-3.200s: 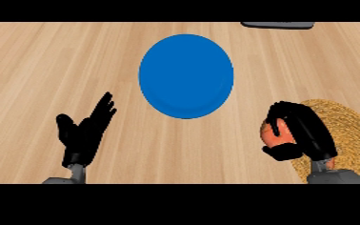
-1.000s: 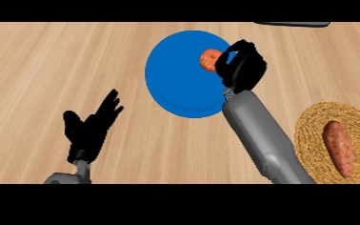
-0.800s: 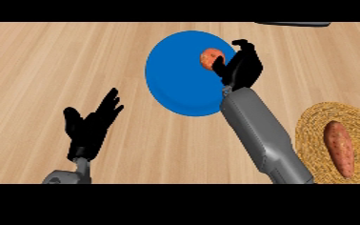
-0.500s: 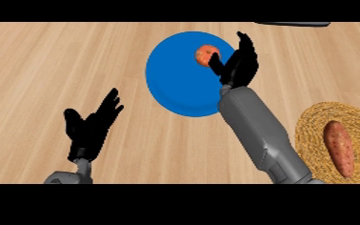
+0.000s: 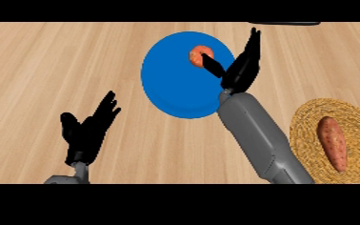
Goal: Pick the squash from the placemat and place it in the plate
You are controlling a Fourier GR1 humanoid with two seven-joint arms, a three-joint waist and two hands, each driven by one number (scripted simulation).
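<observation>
A small orange squash (image 5: 200, 55) lies on the blue plate (image 5: 175, 86), near its far right rim. My right hand (image 5: 239, 66) stands just right of it over the plate's right edge, open with fingers straight up and the thumb pointing toward the squash. No gap shows between thumb and squash. The woven straw placemat (image 5: 313, 128) is at the lower right with an orange sweet potato (image 5: 332, 143) on it. My left hand (image 5: 88, 131) rests open at the lower left, fingers up.
A dark flat object (image 5: 285, 23) shows at the top right edge of the wooden counter (image 5: 70, 66). My grey right forearm (image 5: 259, 138) crosses between the plate and the placemat.
My right hand carried the squash from the placemat to the plate, then opened and let it go. The squash now lies on the plate. The left hand stayed still.
</observation>
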